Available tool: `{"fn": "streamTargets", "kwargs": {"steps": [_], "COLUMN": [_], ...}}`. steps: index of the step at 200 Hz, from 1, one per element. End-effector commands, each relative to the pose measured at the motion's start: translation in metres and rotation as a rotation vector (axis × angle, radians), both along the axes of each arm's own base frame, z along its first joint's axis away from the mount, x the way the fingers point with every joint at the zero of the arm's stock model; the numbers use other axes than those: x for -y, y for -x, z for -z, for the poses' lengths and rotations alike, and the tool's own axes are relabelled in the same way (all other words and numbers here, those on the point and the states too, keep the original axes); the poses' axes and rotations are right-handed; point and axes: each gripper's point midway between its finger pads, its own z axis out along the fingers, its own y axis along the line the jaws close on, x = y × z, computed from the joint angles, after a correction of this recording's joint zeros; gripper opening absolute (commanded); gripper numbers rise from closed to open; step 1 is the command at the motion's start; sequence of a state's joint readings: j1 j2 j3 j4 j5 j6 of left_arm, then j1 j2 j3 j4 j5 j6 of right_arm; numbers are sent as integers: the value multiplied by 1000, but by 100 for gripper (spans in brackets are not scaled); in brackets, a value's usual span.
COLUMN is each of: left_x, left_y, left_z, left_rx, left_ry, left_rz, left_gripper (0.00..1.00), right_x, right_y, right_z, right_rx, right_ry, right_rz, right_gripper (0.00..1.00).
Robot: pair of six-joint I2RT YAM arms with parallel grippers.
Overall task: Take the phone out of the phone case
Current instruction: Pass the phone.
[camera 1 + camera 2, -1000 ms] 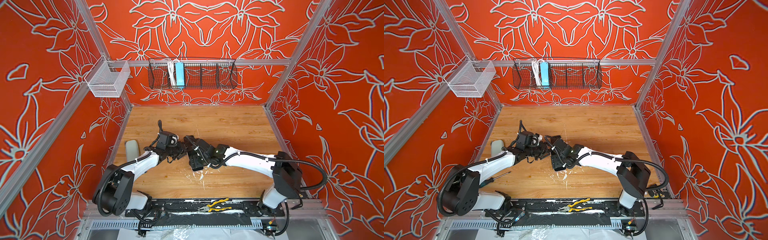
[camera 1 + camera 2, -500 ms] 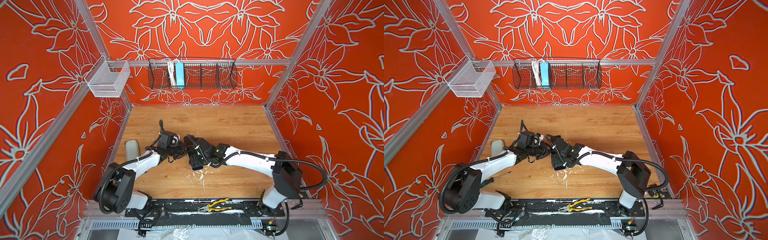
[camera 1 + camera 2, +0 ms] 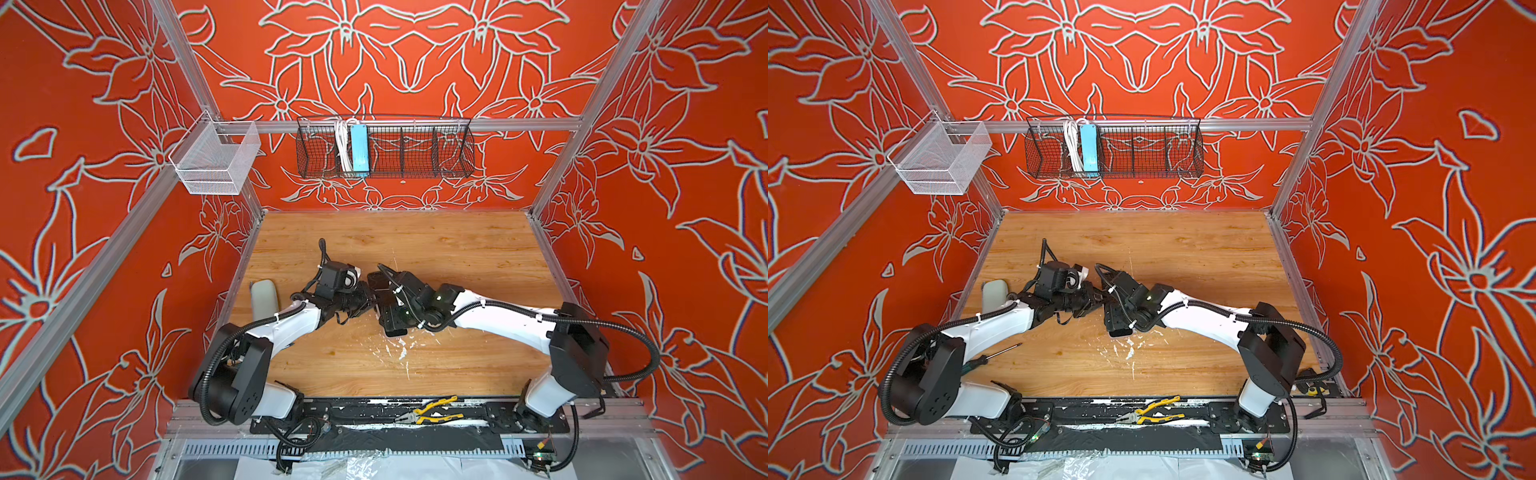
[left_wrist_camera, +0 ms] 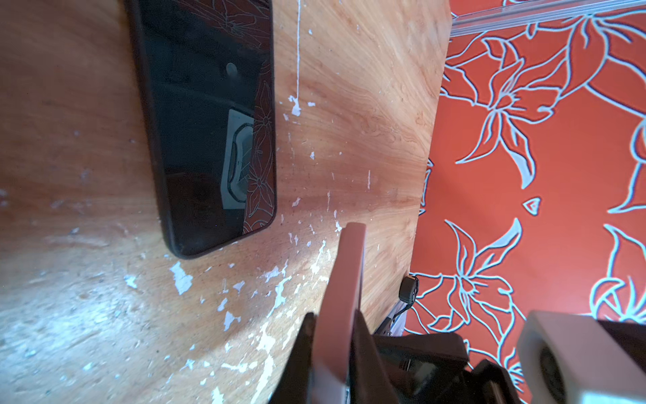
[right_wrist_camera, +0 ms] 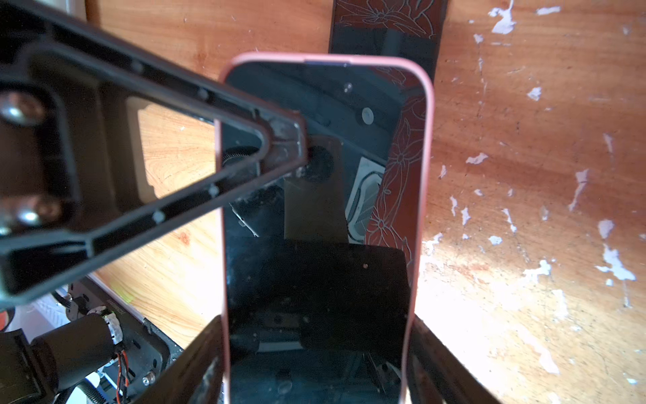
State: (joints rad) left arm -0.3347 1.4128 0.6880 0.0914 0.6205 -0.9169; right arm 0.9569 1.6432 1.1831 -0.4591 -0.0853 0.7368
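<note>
I see the table (image 3: 415, 245) mid-frame, phone case (image 4: 344, 280) over its middle, slab (image 3: 263, 297) at its left edge, pliers (image 3: 432, 411) on the rail (image 3: 357, 411) below, wire basket (image 3: 386, 147) upper centre, mesh basket (image 3: 216, 162) upper left.

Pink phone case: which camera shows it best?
The right wrist view: the pink phone case faces the camera, rim framing a dark screen. The left wrist view shows only its thin edge, in the left gripper. In both top views the arms hide it.
</note>
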Motion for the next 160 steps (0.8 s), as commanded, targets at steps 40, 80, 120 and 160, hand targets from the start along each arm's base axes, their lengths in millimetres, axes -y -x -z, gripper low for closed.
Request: {"fn": "streamTargets", "kwargs": {"steps": [40, 80, 120, 160], "left_x": [10, 3, 5, 5], "left_y": [-5, -10, -13, -20], "left_z": [-35, -60, -78, -89], "left_rx": [126, 254, 339, 403], "left_ry": [96, 93, 144, 180], "left_rz": [9, -25, -30, -51], "left_gripper": [0, 0, 0, 0], "right_x": [-11, -5, 0, 35], "right_y": [-7, -9, -12, -13], "right_z": [-29, -36, -61, -97], "right_rx": [67, 89, 98, 180], "right_ry": [-90, -122, -271, -351], "right_rz": [-10, -11, -63, -104], "right_gripper": [84, 98, 97, 98]}}
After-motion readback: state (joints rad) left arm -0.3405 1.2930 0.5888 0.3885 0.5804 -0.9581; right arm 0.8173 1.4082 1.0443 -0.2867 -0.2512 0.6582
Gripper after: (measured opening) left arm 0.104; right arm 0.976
